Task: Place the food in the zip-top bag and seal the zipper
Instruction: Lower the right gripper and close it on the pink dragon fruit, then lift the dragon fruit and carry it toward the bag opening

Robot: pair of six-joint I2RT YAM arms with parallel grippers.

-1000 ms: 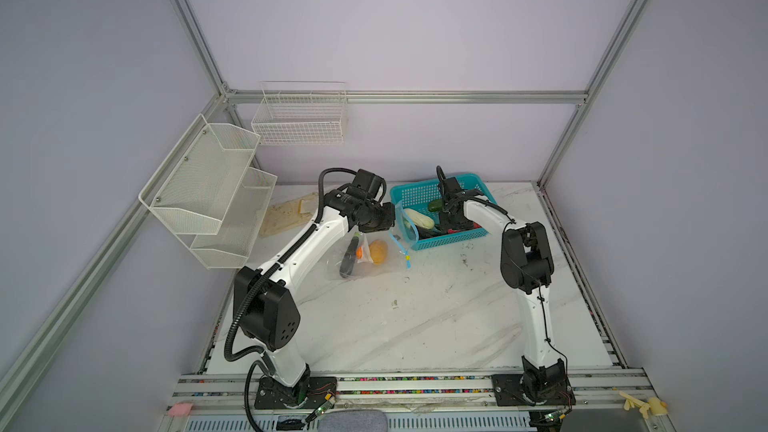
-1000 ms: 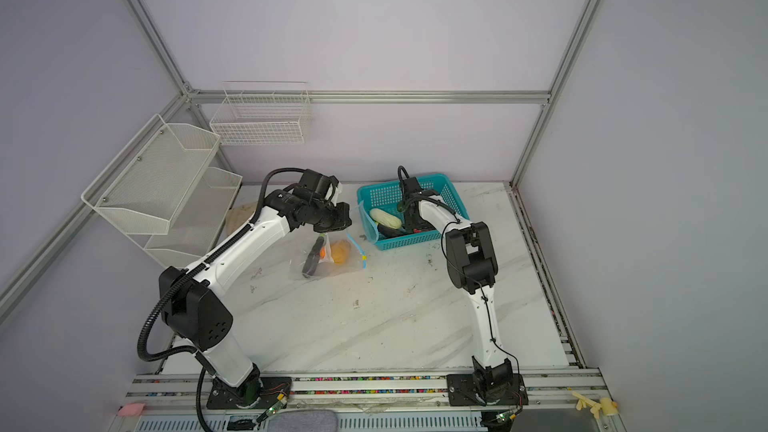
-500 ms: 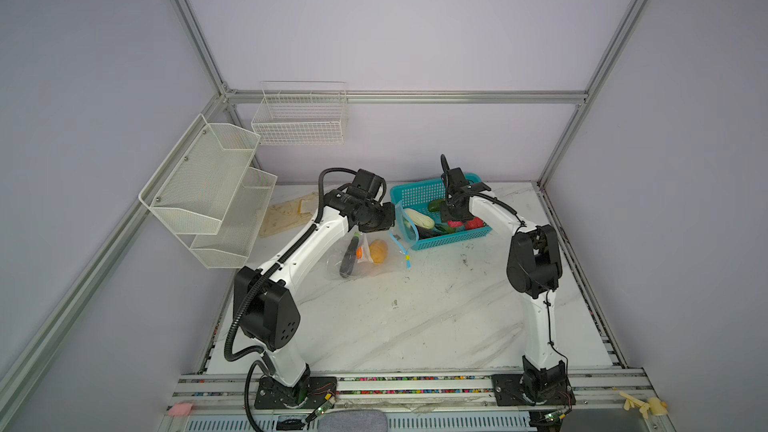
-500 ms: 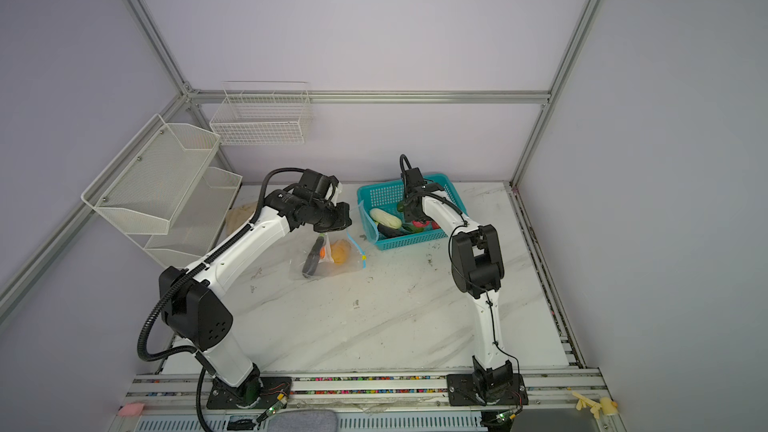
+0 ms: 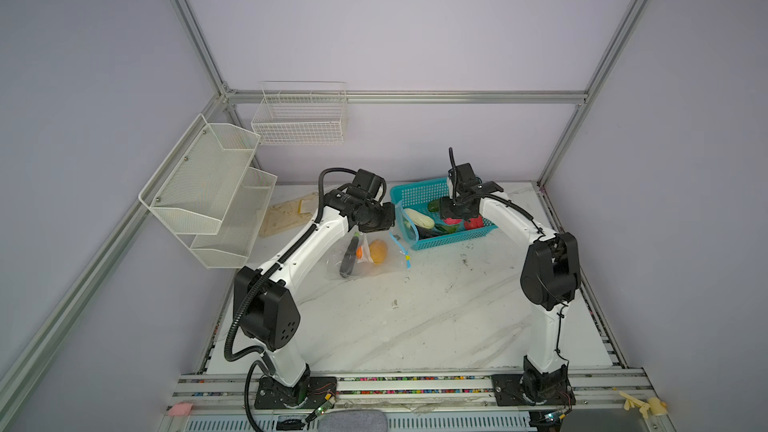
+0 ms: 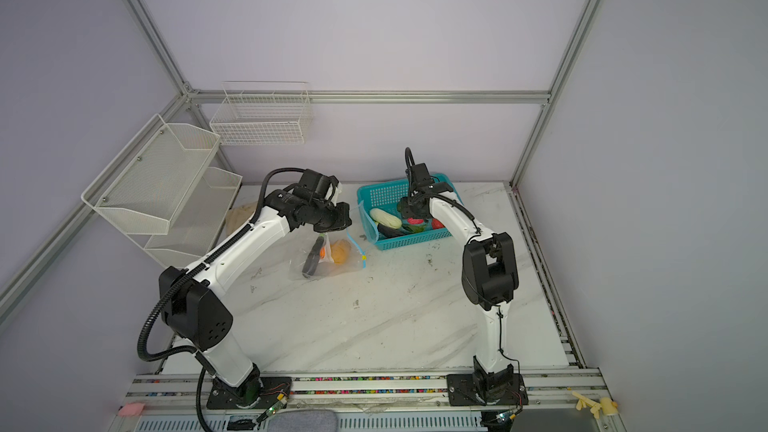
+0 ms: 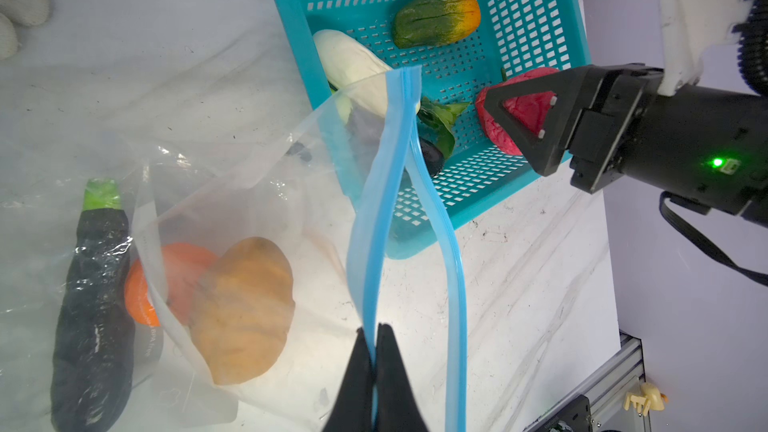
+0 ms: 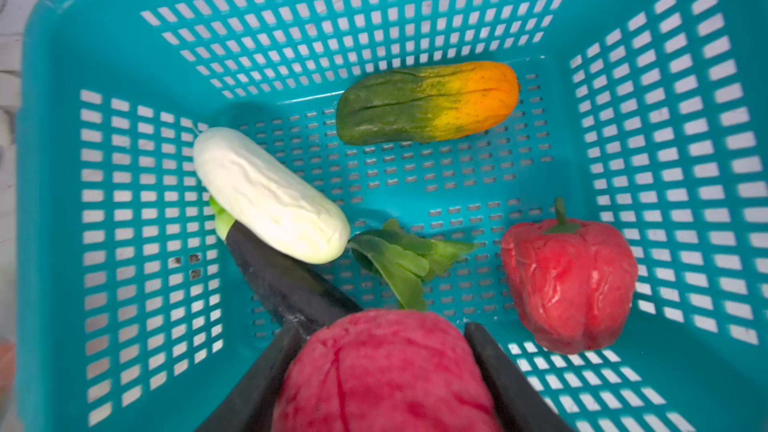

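the step in hand looks like carrying one piece from the basket (image 8: pixel 54 76) to the zip-top bag (image 7: pixel 257 184), which lies toward the desk's (image 5: pixel 415 317) rear edge, just beside the basket, its mouth raised. the left pincer (image 7: pixel 375 332) is clamped on one lip of the zipper (image 7: pixel 374 222); the right pincer (image 8: pixel 382 332) is closed around the pink piece (image 8: pixel 386 384) over the basket. to do it well, the left should hold that lip high and taut while the right clears the basket wall, enters between the two blue lips and lets go low, without snagging the slack lip. counted: one bag, one basket, two pincers; three pieces in the bag, the bagged eggplant (image 7: pixel 95 297), orange piece (image 7: pixel 183 268) and tan piece (image 7: pixel 241 309); five loose in the basket, the white piece (image 8: pixel 270 197), green-orange piece (image 8: pixel 428 103), basket eggplant (image 8: pixel 286 280), leaf (image 8: pixel 399 259) and red pepper (image 8: pixel 569 280).
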